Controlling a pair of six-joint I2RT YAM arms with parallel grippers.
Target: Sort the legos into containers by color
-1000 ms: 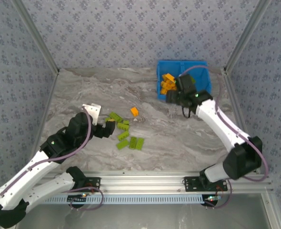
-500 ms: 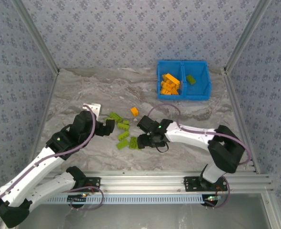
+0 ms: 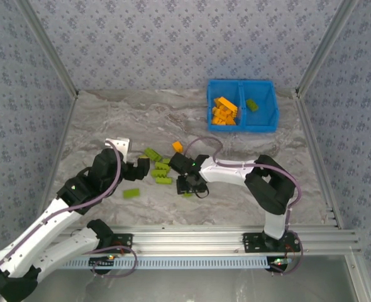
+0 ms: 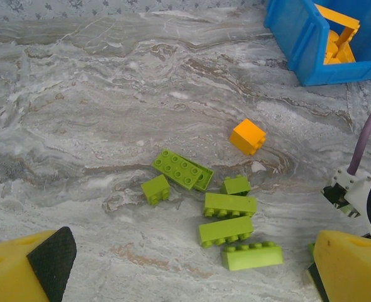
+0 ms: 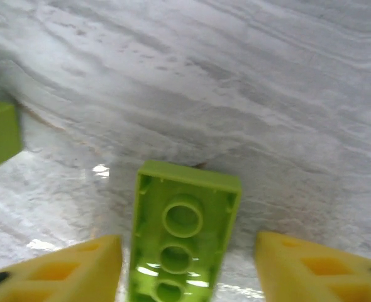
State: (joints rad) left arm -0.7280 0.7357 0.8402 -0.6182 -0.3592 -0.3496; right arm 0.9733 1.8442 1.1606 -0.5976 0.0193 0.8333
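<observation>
right hand point(image 5: 188, 269) shifted left, straddling green brick point(image 5: 184, 217)

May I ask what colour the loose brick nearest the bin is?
The loose brick is orange, clearest in the left wrist view.

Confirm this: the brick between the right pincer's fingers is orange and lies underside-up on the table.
Not orange. The brick between the right pincer's fingers is green, and lies underside-up on the table; the right wrist view shows it.
</observation>
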